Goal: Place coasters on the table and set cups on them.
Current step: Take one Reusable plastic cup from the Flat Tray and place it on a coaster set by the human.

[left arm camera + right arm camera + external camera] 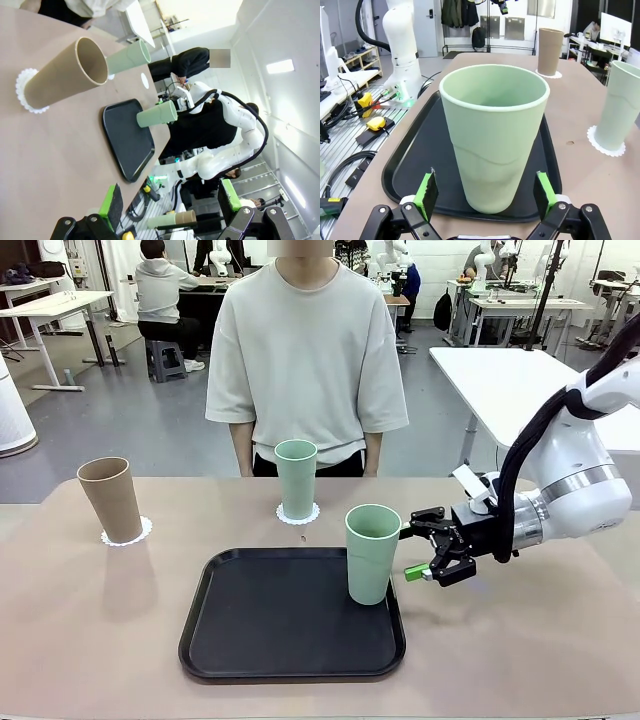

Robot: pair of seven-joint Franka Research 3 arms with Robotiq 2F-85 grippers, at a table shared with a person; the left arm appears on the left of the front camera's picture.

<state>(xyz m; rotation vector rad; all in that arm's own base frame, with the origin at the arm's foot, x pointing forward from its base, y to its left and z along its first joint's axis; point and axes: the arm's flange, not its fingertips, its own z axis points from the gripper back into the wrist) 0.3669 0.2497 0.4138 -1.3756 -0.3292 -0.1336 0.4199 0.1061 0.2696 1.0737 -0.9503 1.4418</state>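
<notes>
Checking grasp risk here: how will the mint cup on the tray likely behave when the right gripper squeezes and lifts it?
The mint cup looks empty and thin-walled, so probably light. Tall and tapered to a narrow base, it may tip if nudged. Its smooth taper could slip down between the open right gripper's pads.

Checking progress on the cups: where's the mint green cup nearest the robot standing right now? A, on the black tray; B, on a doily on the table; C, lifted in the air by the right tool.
A: the near mint green cup stands upright on the black tray, the open right tool beside it.

far mint cup (pixel 621 102) cropped by frame edge
</notes>
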